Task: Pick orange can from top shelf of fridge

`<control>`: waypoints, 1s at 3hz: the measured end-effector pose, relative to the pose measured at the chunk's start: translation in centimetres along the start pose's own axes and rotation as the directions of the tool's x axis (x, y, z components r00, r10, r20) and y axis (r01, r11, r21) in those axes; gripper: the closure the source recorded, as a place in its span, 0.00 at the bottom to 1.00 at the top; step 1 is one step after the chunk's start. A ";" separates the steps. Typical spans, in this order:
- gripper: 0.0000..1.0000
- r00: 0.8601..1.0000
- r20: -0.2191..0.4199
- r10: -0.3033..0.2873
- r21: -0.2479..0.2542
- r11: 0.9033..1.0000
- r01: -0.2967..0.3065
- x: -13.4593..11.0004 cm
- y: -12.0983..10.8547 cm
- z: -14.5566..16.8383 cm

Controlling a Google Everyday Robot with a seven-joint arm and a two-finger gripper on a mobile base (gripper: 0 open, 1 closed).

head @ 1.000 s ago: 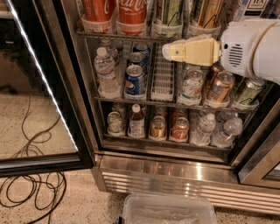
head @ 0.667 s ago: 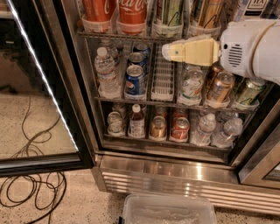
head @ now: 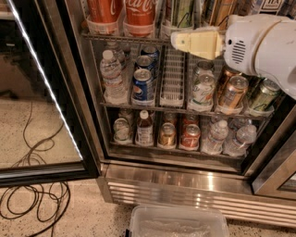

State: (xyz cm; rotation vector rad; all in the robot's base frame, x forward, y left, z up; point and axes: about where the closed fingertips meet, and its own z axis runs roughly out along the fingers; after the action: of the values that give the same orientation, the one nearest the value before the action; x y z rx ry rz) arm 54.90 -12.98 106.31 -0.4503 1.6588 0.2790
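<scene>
The fridge [head: 185, 187] stands open, its black-framed glass door [head: 46, 92] swung to the left. The top shelf [head: 115, 39] is a grey wire rack with clear cup holders. On it stand two red Coca-Cola cans [head: 138, 11], a greenish can [head: 181, 11] and, further right, the tall gold-orange can [head: 218, 10], cut off by the frame's top edge. My gripper [head: 175, 41], cream fingers on a white arm, reaches in from the right. It points left at rack height, just below and left of the orange can, and holds nothing that I can see.
The middle rack holds a water bottle [head: 112, 76], Pepsi cans [head: 142, 85], a white lane divider [head: 172, 78] and copper-orange cans [head: 232, 92]. The bottom rack holds bottles and cans. A clear plastic bin [head: 178, 222] and black cables [head: 32, 203] lie on the floor.
My gripper and arm have risen slightly, from just below the top rack to level with it. Nothing in the fridge has moved.
</scene>
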 end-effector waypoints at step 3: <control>0.26 0.997 0.060 -0.056 0.196 0.980 0.044 -0.2 -1.6 -0.7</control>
State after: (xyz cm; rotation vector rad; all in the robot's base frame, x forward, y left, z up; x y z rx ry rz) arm 54.99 -14.66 106.75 -0.3314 1.5909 0.0917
